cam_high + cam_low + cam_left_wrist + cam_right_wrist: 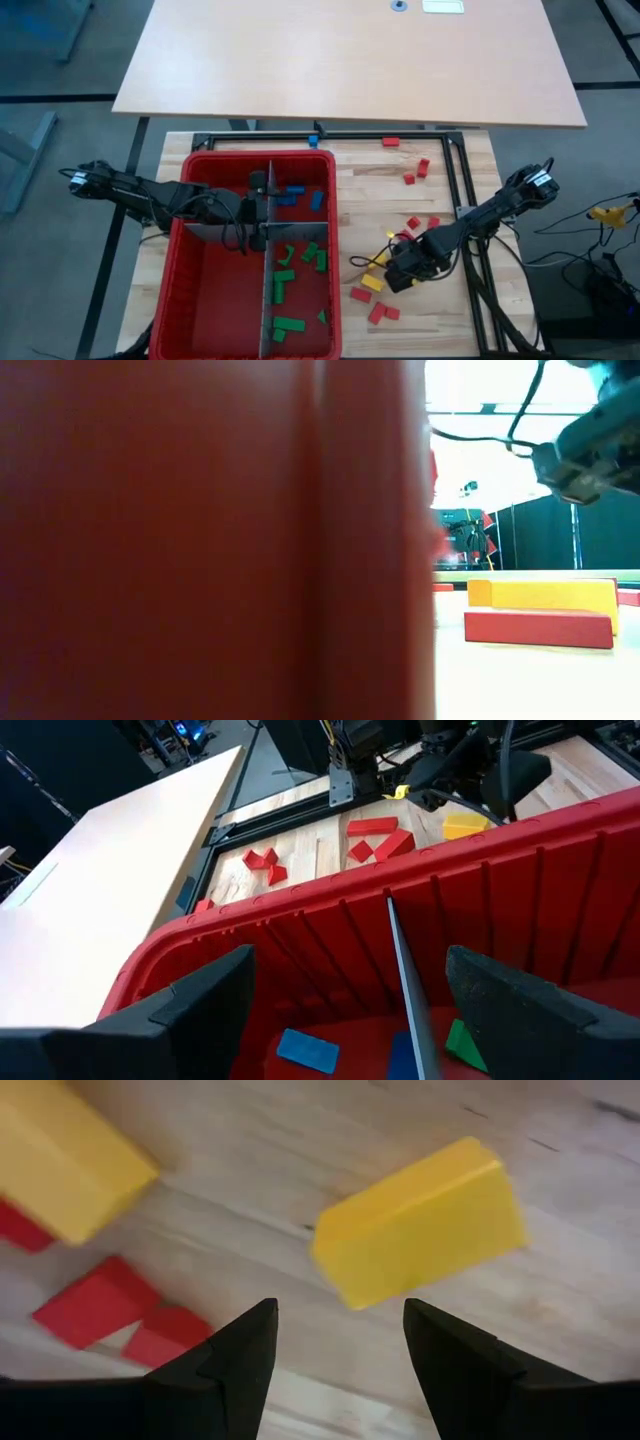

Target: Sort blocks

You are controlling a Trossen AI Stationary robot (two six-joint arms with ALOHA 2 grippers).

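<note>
R claw (340, 1355) open (empty) just above yellow block (420, 1220).

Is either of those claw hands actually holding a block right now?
No. The right gripper is open just above a yellow rectangular block on the wooden table; the left gripper is open and empty over the big red plastic bin.

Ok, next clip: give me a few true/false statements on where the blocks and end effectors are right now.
1. The left end effector is over the red bin, open and empty. True.
2. The right end effector is shut on a yellow block. False: it is open, the yellow block lying just ahead on the table.
3. Green blocks lie in the bin. True.
4. All red blocks are in the bin. False: red blocks remain on the table.
</note>
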